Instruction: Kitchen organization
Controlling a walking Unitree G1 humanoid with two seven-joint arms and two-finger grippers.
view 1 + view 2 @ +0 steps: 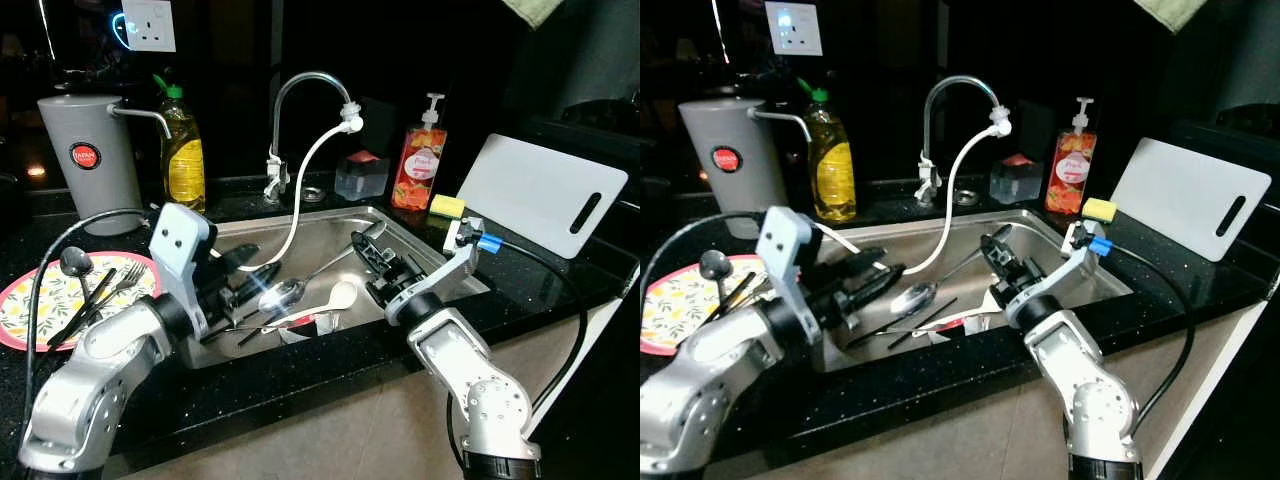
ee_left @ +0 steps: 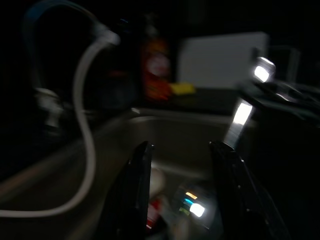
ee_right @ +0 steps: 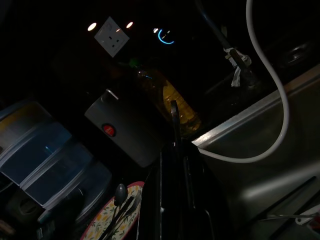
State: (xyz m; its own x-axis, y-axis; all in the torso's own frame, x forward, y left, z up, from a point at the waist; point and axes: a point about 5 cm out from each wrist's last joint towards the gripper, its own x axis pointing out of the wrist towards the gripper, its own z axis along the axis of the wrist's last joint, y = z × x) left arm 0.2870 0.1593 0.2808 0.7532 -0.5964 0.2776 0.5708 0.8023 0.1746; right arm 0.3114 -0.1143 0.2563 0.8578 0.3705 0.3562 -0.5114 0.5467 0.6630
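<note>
Lying just beyond the open left hand (image 1: 250, 272): a steel spoon (image 1: 282, 295).

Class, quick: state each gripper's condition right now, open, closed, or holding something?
Left gripper: open, holding nothing, over the sink.
Right gripper: fingers together, closed; nothing visibly held.

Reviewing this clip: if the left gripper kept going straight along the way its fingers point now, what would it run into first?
Probably the metal spoon lying in the sink. The left gripper is open and points across the basin, its fingertips just short of the spoon's bowl. Depth is hard to judge here, so it might pass just over it toward the right gripper.
</note>
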